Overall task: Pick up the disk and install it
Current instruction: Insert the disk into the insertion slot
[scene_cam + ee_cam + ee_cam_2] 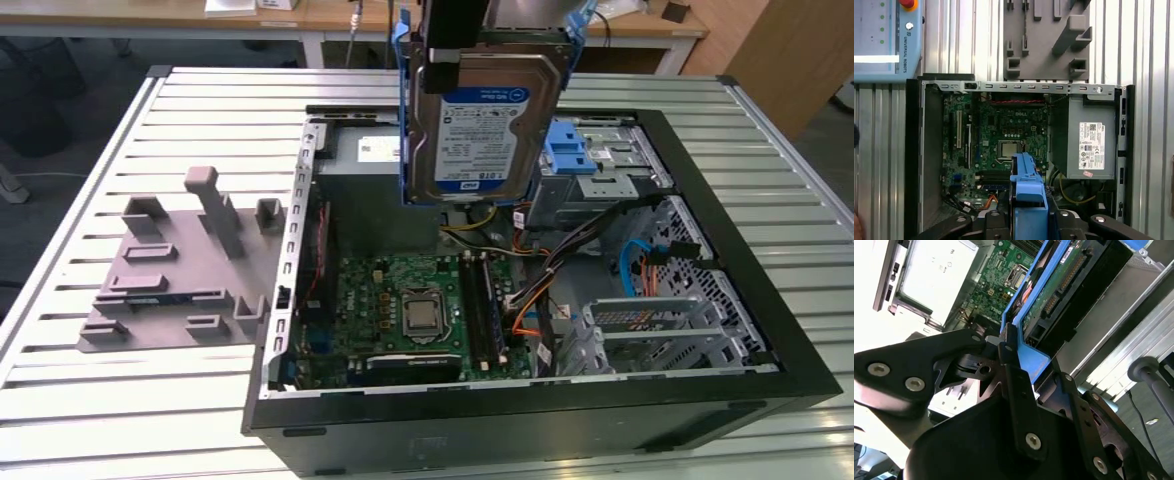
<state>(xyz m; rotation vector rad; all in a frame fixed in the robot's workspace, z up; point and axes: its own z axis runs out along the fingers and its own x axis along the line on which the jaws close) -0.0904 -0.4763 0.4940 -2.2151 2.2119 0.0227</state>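
The disk (481, 130) hangs upright above the back of the open computer case (534, 400), its blue-and-white label facing the camera and blue rails along both sides. My gripper (461, 40) comes down from above and is shut on the disk's upper end. In the second wrist view the dark fingers (1010, 371) clamp the blue rail, and the disk's (1064, 285) connector end points up toward the gripper. In the first wrist view the blue rail of the disk (1027, 182) sticks out from my gripper (1027, 217) over the motherboard (1004, 130).
Inside the case sit a grey power-supply box (1091, 145), the motherboard (414, 310), loose cables (561, 270) and a grey drive cage with a blue latch (587, 152). A grey fixture plate (174, 270) lies on the slatted table at the exterior view's left.
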